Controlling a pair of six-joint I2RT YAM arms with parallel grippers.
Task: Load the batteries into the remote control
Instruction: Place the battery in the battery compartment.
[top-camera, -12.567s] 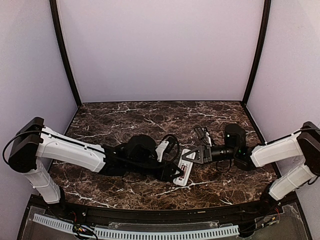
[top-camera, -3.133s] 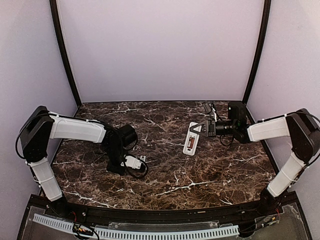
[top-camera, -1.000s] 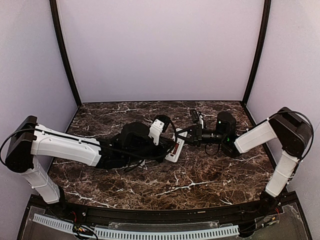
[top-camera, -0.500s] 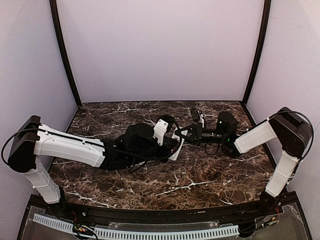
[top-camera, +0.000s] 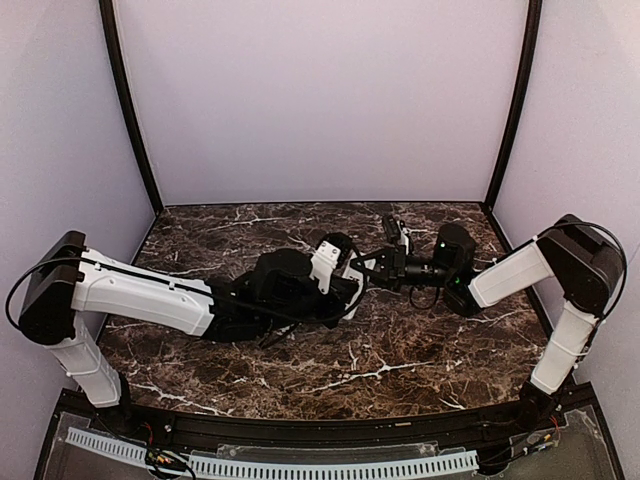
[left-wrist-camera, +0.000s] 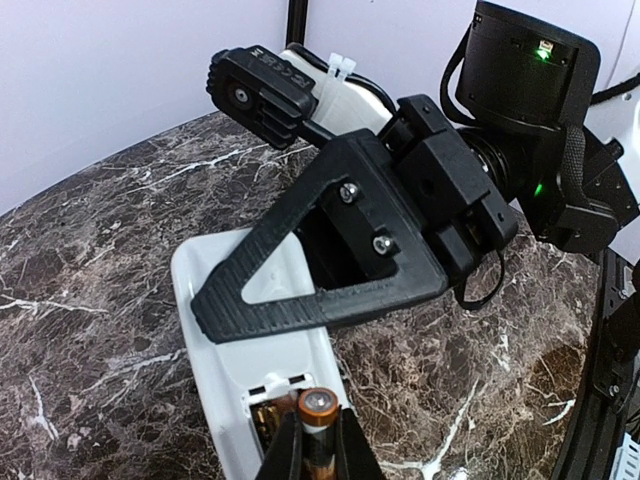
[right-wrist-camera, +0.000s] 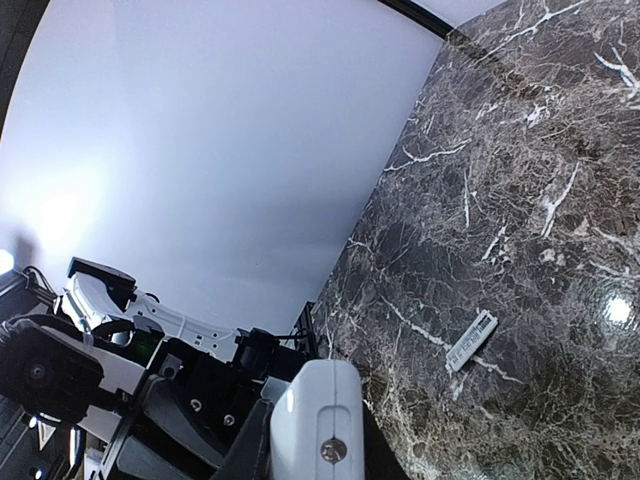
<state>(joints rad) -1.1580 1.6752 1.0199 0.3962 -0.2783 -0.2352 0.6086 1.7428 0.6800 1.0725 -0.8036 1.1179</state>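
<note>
One battery (left-wrist-camera: 318, 410) in left end effector (left-wrist-camera: 318, 448); right end effector (top-camera: 363, 270) clamps, overhangs remote control (left-wrist-camera: 225, 390).

Flat white plastic piece (right-wrist-camera: 470, 340) lies on dk marble table (top-camera: 400, 360); lilac walls (top-camera: 320, 100).

The remote control (left-wrist-camera: 225, 380) is held up above the middle of the surface (top-camera: 400, 350), between the two arms, its length running roughly near to far. The right pincer (right-wrist-camera: 312, 435) extends in from the right and is clamped on the remote's far end. The left pincer (left-wrist-camera: 317, 455) extends in from the left at the remote's near end, gripping a battery (left-wrist-camera: 318, 408) whose tip is at the open compartment. A second battery (left-wrist-camera: 266, 420) lies in that compartment, just beside the gripped one. A flat cover piece (right-wrist-camera: 470, 340) lies on the surface, apart from the remote.
</note>
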